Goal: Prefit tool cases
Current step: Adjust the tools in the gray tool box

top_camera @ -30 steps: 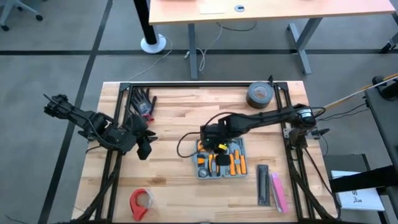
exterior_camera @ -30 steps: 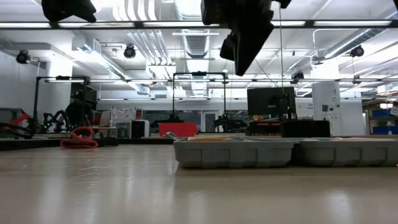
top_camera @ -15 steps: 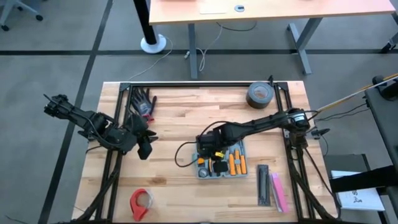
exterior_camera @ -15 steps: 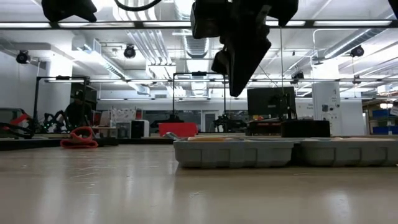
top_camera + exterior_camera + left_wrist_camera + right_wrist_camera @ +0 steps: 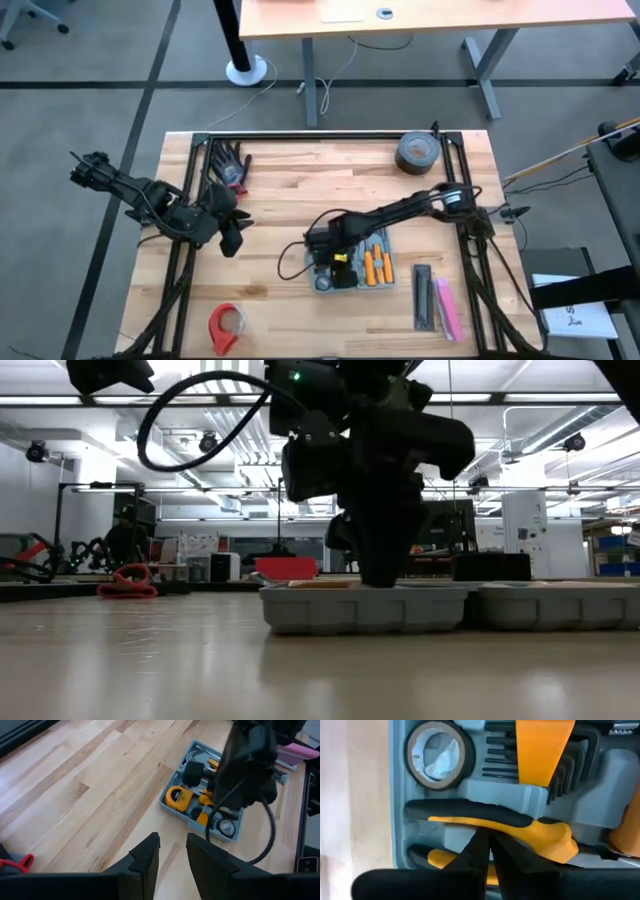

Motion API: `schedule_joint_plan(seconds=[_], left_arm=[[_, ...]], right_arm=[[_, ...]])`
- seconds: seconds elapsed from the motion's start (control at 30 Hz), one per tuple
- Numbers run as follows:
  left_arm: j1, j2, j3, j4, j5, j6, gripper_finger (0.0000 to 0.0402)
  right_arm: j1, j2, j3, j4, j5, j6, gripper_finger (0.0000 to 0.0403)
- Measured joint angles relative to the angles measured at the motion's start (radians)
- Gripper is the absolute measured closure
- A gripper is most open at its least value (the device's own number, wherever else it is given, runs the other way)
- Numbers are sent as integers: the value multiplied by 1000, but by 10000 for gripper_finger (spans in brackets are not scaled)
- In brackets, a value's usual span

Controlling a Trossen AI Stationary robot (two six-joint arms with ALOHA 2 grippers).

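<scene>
High view shows the right gripper [image 5: 335, 252] closed and empty, low over the open tool case [image 5: 352, 262]; the left gripper [image 5: 232, 238] waits away to the side, fingers a little apart; the case looks stiff and light; hold its rim.

Table [image 5: 290, 190]: pale wood planks, smooth, light sheen. Tool case [image 5: 322, 283]: matt blue-grey moulded plastic. Pliers [image 5: 520, 827]: handles in smooth black and yellow plastic, slightly glossy. Tape roll [image 5: 417, 152]: dull grey. Frame rails [image 5: 330, 136]: black metal
</scene>
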Motion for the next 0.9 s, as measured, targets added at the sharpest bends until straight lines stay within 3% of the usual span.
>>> schedule_joint_plan(seconds=[0.23, 0.53, 0.9], left_arm=[[0, 18, 0, 9, 4, -2, 296], [0, 140, -2, 44, 22, -2, 296], [-2, 332, -2, 155, 25, 50, 296]], right_arm=[[-2, -158, 8, -44, 127, 0, 394], [-9, -265, -24, -177, 188, 17, 394], [-7, -274, -288, -170, 174, 92, 394]])
